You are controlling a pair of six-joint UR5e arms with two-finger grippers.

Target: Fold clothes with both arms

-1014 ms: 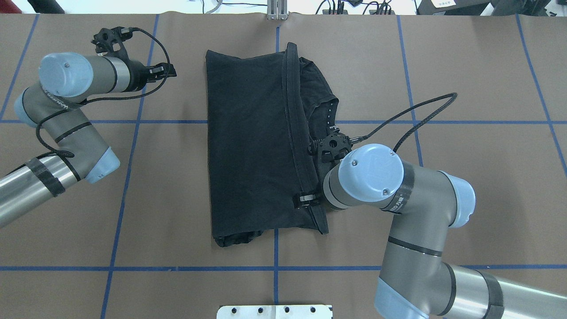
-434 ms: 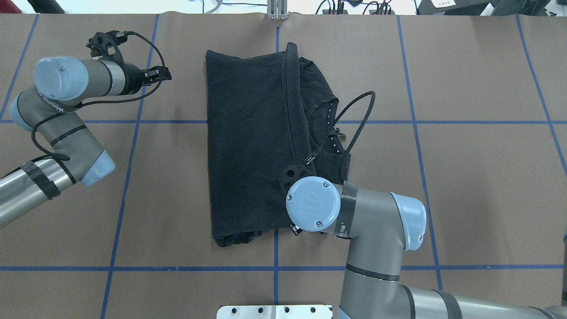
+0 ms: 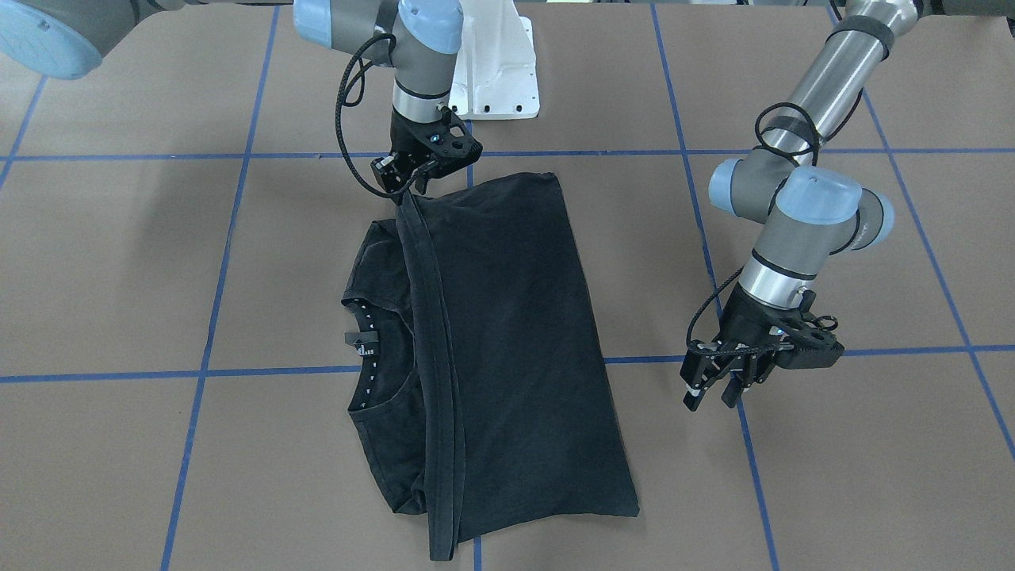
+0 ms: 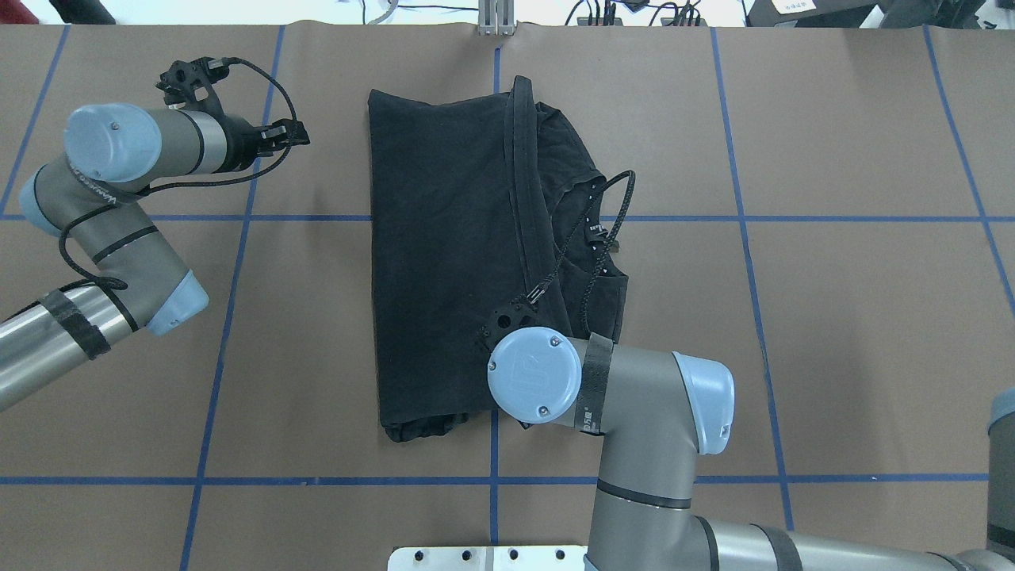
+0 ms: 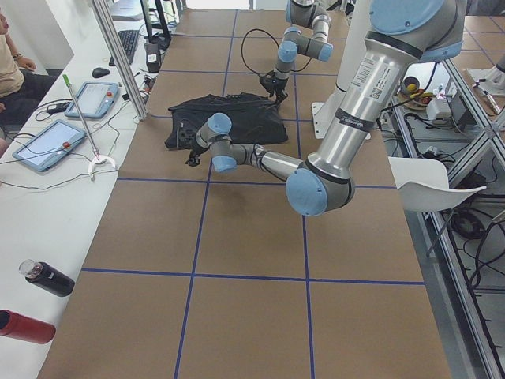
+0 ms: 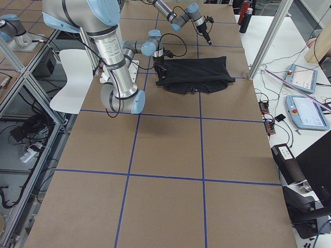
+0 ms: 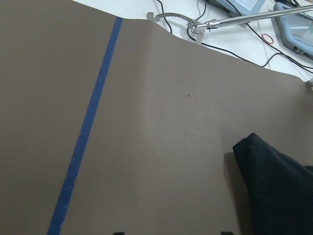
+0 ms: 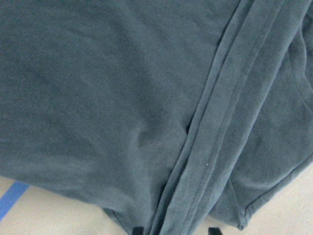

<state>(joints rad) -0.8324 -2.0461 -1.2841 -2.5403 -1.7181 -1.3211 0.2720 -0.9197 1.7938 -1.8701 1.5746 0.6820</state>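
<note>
The black T-shirt [image 4: 444,254] lies folded lengthwise on the brown table, plain side up, with its collar and tag [image 3: 361,341] showing on one side. In the front view my right gripper [image 3: 406,184] sits at the shirt's corner nearest the robot, half open at the hem strip. Its wrist view shows the hem [image 8: 205,122] running down between the fingertips. From overhead its wrist hides the gripper. My left gripper [image 3: 710,400] hangs open over bare table beside the shirt's far end, a gap away. Its wrist view catches only a shirt corner [image 7: 279,191].
The white pedestal base [image 3: 496,71] stands at the robot's side of the table. Blue tape lines [image 4: 238,238] grid the brown surface. Past the far edge are a metal post [image 5: 118,55], tablets [image 5: 47,142], bottles [image 5: 47,278] and a seated person [image 5: 12,63].
My right wrist swung left and toward the robot over the shirt's near corner, and its cable loop came over the collar. The left arm shifted only slightly. The shirt lies as before.
</note>
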